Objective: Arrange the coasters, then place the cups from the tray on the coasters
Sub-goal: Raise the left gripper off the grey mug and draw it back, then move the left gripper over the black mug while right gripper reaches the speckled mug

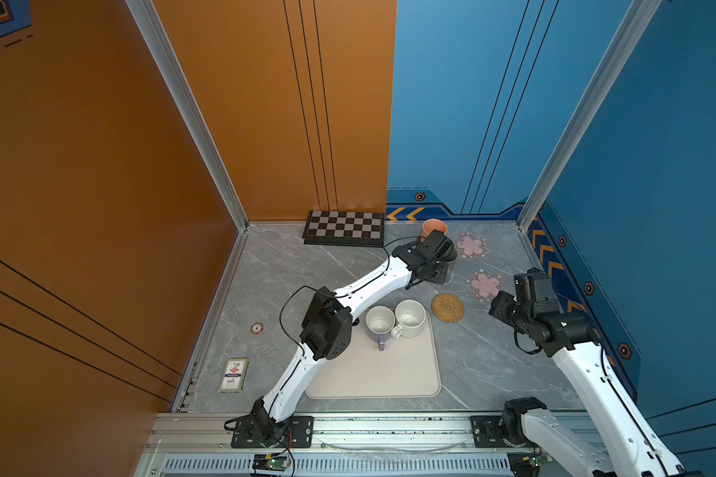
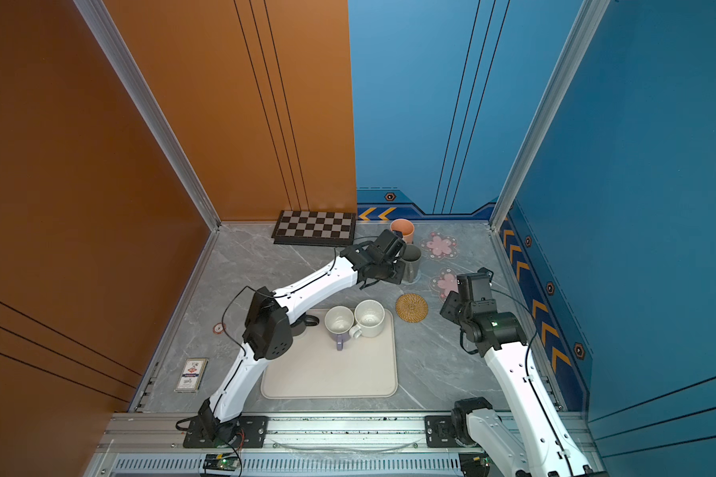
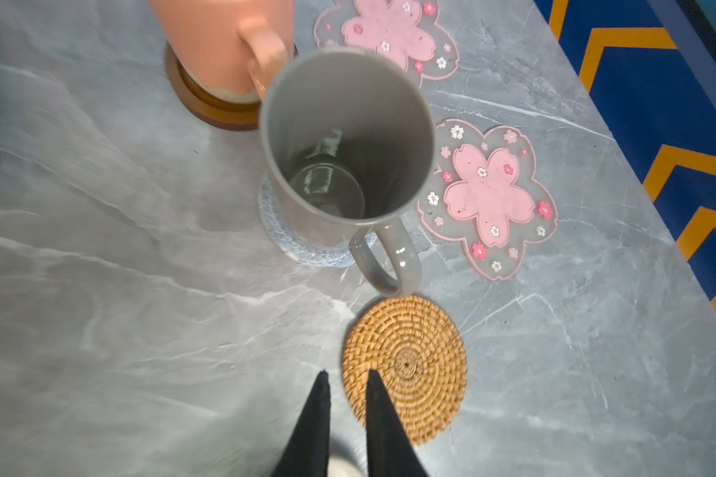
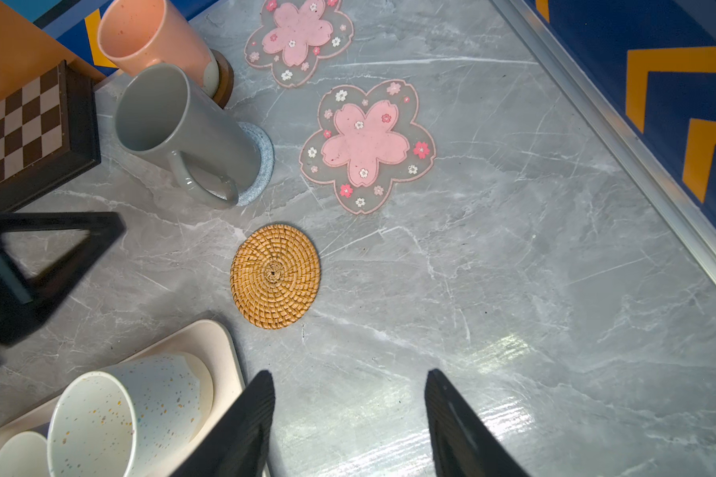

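Observation:
The grey mug [image 3: 348, 136] stands upright on the light-blue crochet coaster [image 3: 306, 252], its handle turned toward the rattan coaster [image 3: 406, 367]. My left gripper [image 3: 347, 373] is slightly open and empty, just clear of that handle and over the rattan's edge. Behind, the peach mug [image 3: 220, 41] sits on the brown wooden disc [image 3: 211, 109]. Two pink flower coasters [image 1: 472, 245] [image 1: 484, 285] lie bare. The lavender mug [image 1: 379, 320] and speckled mug [image 1: 410, 316] stand on the tray [image 1: 373, 371]. A black mug [image 2: 306, 322] peeks from behind the left arm. My right gripper [image 4: 348, 373] hangs open over bare table.
A black-and-grey chequered board [image 1: 344, 231] lies against the back wall. A card box [image 1: 233, 374] and a small red disc [image 1: 257, 328] sit at the table's left. The blue side wall runs close to the right arm.

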You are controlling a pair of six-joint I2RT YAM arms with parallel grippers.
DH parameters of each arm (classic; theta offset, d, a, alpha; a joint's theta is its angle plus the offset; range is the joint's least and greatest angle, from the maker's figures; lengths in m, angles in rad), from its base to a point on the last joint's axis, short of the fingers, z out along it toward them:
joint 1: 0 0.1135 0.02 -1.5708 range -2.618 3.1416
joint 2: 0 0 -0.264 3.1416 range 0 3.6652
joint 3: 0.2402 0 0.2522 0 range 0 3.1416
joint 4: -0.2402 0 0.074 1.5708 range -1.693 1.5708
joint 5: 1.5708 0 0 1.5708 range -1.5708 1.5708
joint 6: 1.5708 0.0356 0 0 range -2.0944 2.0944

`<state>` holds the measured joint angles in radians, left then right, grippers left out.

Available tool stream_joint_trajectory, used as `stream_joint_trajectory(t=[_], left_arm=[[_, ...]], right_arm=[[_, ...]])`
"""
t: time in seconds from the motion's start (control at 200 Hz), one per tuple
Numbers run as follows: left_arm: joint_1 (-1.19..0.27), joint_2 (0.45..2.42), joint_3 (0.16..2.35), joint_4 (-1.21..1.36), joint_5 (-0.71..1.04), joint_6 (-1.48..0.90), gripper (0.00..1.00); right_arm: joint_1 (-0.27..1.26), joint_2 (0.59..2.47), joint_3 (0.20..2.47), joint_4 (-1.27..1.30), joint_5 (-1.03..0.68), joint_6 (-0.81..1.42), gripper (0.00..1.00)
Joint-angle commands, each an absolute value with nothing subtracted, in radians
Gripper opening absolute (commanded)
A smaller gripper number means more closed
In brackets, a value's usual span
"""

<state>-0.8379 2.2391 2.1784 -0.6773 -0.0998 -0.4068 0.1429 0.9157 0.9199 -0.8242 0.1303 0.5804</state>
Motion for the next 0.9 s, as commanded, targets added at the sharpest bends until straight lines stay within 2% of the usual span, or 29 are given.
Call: stream_joint_trajectory(t=[0.0,0.16,0.425,0.681,0.896], left_arm=[[-0.79,1.988,2.087,-0.669,-0.208,-0.303,0.2],[-0.752,1.727,1.874,-0.67,-0.299,-0.239,0.24],[-0.64,1.413,1.539,-0.669,-0.275,-0.255,0.31],[-0.462,1.268,1.329,-0.667,-0.155,-0.301,0.35],[-0.37,1.251,1.237,-0.664,0.024,-0.35,0.35]], right_arm=[[0.141,0.929,0.974,-0.863,0.118,0.572,0.61],[0.189,0.972,1.014,-0.883,0.13,0.622,0.6],[0.395,1.074,1.14,-0.931,0.209,0.701,0.59],[0.514,1.147,1.213,-1.007,0.142,0.762,0.59],[0.64,1.152,1.198,-1.081,0.157,0.768,0.58]])
